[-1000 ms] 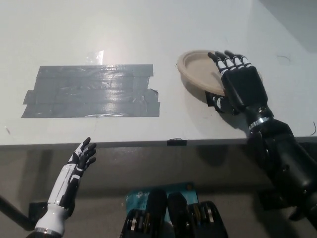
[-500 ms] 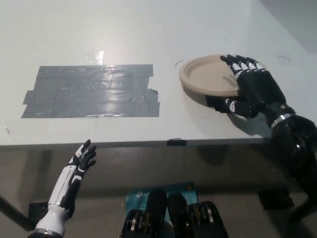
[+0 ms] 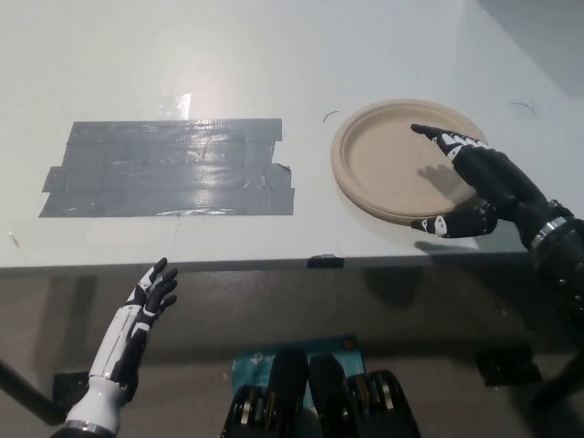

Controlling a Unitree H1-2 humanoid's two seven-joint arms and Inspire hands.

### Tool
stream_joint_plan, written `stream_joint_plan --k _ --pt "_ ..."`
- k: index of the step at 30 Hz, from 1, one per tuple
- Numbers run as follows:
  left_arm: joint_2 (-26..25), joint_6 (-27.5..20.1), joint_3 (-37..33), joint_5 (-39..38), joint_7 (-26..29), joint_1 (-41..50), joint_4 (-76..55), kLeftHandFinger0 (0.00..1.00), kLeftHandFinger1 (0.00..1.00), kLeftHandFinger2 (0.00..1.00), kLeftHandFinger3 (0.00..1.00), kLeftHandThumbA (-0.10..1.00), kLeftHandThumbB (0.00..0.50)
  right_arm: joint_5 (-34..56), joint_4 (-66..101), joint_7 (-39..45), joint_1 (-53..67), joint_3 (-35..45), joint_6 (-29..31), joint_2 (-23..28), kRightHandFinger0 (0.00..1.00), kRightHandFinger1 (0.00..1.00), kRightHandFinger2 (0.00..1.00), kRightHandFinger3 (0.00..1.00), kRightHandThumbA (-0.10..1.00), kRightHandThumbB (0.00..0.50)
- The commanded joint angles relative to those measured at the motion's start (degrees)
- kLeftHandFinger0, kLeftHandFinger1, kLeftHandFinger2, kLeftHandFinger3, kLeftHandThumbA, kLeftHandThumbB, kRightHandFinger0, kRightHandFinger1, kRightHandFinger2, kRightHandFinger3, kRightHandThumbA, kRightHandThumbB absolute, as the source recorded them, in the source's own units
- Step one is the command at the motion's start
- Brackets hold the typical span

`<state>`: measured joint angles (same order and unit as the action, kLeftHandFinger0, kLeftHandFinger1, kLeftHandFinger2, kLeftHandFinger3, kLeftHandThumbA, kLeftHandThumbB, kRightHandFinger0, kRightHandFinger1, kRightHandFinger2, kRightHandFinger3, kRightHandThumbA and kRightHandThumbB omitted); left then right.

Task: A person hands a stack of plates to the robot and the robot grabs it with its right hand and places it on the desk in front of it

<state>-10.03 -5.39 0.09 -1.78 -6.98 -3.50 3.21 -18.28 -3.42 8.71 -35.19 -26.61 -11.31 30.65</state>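
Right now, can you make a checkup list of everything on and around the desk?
Surface: pale desk, flat, glare spot.
Job's things: stack of plates lying flat on the desk's right part.
Clutter: grey tape patch; small black piece at the front edge.
Robot hands: right robot hand open, spread over the plates' right side; left robot hand open, low, in front of the desk.
Cables: nothing seen.
Surroundings: dark floor below; blue thing near the bottom.

open desk (image 3: 182, 55) left of plate stack (image 3: 383, 164)
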Motion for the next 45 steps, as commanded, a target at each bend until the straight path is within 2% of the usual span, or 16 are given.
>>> stream_joint_plan --k 1,4,7,10,14,15,19,24,25,28,29,33,38,39,40,45 --pt "-1.87 -1.91 -0.08 0.53 -1.24 -4.15 -0.32 1.00 1.00 1.00 1.00 0.92 0.191 64.90 40.42 20.91 -9.39 18.16 0.13 16.64 1.00 1.00 1.00 1.00 0.90 0.500" --pt "-1.83 -2.08 -0.16 0.51 -1.31 -4.44 -0.15 1.00 1.00 1.00 1.00 0.92 0.192 67.17 40.85 19.73 -9.14 18.04 -3.87 15.72 1.00 1.00 1.00 1.00 0.80 0.500" --pt "-1.78 -1.22 -0.12 0.39 -1.30 -4.73 -0.58 1.00 1.00 1.00 1.00 0.92 0.205 71.45 38.64 20.71 -8.12 20.21 -1.56 14.73 1.00 1.00 1.00 1.00 0.79 0.500" --pt "-1.78 -0.62 0.08 0.29 -1.13 -5.98 -0.44 1.00 1.00 1.00 1.00 0.92 0.206 66.25 41.76 14.40 -7.23 22.98 2.42 16.64 1.00 1.00 1.00 1.00 1.00 0.500" --pt "-1.83 -0.28 0.18 0.59 -0.85 -7.86 0.32 1.00 1.00 1.00 1.00 0.92 0.211 62.90 47.65 6.52 -6.43 27.29 2.21 21.04 1.00 1.00 1.00 1.00 1.00 0.500" --pt "-1.84 -0.30 0.18 0.57 -0.88 -8.34 0.58 1.00 1.00 1.00 1.00 0.92 0.208 65.54 51.96 0.44 -5.58 29.30 -2.10 24.46 1.00 1.00 1.00 1.00 0.87 0.500" --pt "-1.66 -0.77 -0.04 0.70 -0.95 -8.24 0.84 1.00 1.00 1.00 1.00 0.93 0.201 63.52 57.29 -5.30 0.51 30.19 0.32 24.25 1.00 1.00 1.00 1.00 0.85 0.500" --pt "-1.42 -1.29 -0.38 0.54 -1.30 -6.32 0.45 1.00 1.00 1.00 1.00 0.95 0.191 60.96 53.61 -0.51 13.72 24.95 11.31 11.69 1.00 1.00 1.00 1.00 0.91 0.479" --pt "-1.30 -1.36 -0.38 0.42 -1.30 -6.07 0.37 1.00 1.00 1.00 1.00 0.95 0.195 62.19 52.51 -0.11 15.19 24.26 11.74 9.79 1.00 1.00 1.00 1.00 0.84 0.480" --pt "-1.04 -1.24 -0.30 -0.42 -1.58 -4.84 -0.03 1.00 1.00 1.00 1.00 0.94 0.196 55.09 50.62 -4.22 22.38 21.81 5.76 0.98 1.00 1.00 1.00 1.00 1.00 0.496" --pt "-1.05 -1.42 -0.38 -0.29 -1.59 -4.27 -0.23 1.00 1.00 1.00 1.00 0.95 0.206 52.12 48.86 -4.58 25.17 21.30 4.58 -1.39 1.00 1.00 1.00 1.00 1.00 0.406" --pt "-1.11 -1.35 -0.72 -0.06 -1.75 -1.48 -1.32 1.00 1.00 1.00 1.00 0.99 0.223 41.58 38.94 -5.90 32.16 20.49 4.01 -11.81 1.00 1.00 1.00 1.00 1.00 0.317" --pt "-0.25 -1.73 -1.14 0.02 -1.40 1.47 -1.99 1.00 1.00 1.00 1.00 0.99 0.240 35.39 25.14 -4.12 34.38 21.28 3.72 -18.31 1.00 1.00 1.00 1.00 1.00 0.169" --pt "-0.21 -1.78 -1.14 0.04 -1.36 1.77 -2.06 1.00 1.00 1.00 1.00 0.99 0.240 35.32 24.51 -3.83 34.46 21.41 3.41 -18.65 1.00 1.00 1.00 1.00 1.00 0.169" --pt "-0.16 -2.02 -1.10 -0.13 -1.39 2.32 -2.21 1.00 1.00 1.00 1.00 0.98 0.244 34.43 22.26 -3.24 34.41 21.41 3.97 -19.22 1.00 1.00 1.00 1.00 1.00 0.086" --pt "-0.15 -2.60 -0.92 -0.48 -1.52 3.69 -2.64 1.00 1.00 1.00 1.00 0.98 0.233 31.50 17.97 -2.52 34.18 21.01 3.40 -19.72 1.00 1.00 1.00 1.00 1.00 0.033"
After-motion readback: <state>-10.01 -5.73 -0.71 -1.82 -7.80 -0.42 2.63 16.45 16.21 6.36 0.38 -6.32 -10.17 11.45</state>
